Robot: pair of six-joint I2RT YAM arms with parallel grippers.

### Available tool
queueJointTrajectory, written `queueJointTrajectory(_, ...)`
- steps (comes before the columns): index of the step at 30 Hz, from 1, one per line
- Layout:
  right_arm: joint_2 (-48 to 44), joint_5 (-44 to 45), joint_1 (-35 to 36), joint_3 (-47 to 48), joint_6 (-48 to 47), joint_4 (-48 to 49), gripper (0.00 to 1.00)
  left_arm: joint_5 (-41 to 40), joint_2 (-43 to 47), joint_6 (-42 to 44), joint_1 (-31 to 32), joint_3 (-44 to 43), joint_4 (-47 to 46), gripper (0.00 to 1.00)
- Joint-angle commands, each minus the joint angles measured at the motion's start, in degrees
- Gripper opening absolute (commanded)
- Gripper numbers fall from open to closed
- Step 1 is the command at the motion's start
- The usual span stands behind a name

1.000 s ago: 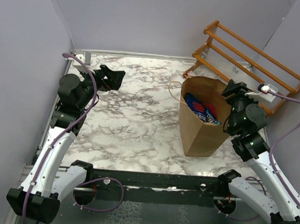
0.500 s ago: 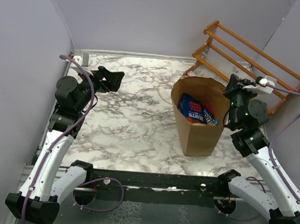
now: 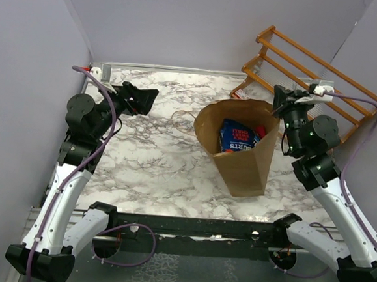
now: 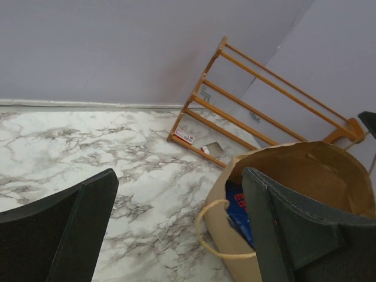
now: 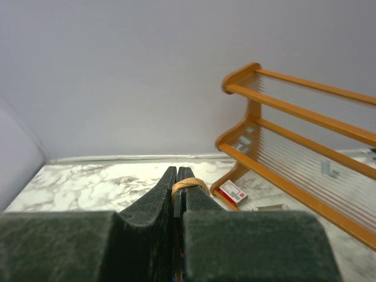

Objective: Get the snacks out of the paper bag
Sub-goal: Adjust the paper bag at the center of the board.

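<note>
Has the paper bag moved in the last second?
Yes. The paper bag has tipped: its mouth has swung left, away from the wooden rack, while its base stays roughly where it was.

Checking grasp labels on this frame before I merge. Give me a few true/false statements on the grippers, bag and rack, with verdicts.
1. The right gripper is shut on a handle of the paper bag. True.
2. The left gripper grips a snack packet. False: it is open and empty, above the table, apart from the bag.
3. A blue packet sits inside the bag. True.
4. The bag lies flat with its mouth closed. False: it is up on its base, mouth open.
5. The wooden rack stands at the far right, behind the bag. True.
</note>
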State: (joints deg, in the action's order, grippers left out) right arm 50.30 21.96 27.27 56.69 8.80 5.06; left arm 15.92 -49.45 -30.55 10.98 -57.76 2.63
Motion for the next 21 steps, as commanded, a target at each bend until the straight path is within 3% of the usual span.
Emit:
queueJointTrajectory(1, 4.71, -12.77, -0.37, 8.29, -3.59, 0.24, 0.02, 5.73, -0.19, -2.34, -0.26, -3.31, -1.11, 0.89)
queueJointTrajectory(14, 19.74, -15.39, -0.45, 26.2, -15.15, -3.71, 0.02, 9.5, 0.04, -6.16, -0.26, -1.79, -3.65, 0.89)
queueJointTrajectory(19, 20.29, -23.3, -0.72, 26.11, -18.74, -5.08, 0.02, 10.59, 0.56, -5.97, -0.28, -1.02, -3.58, 0.89)
queueJointTrajectory(21, 19.4, -31.13, -0.72, 24.86, -18.22, -5.65, 0.02, 11.46, 0.58, -5.76, -0.28, -0.74, -3.64, 0.89)
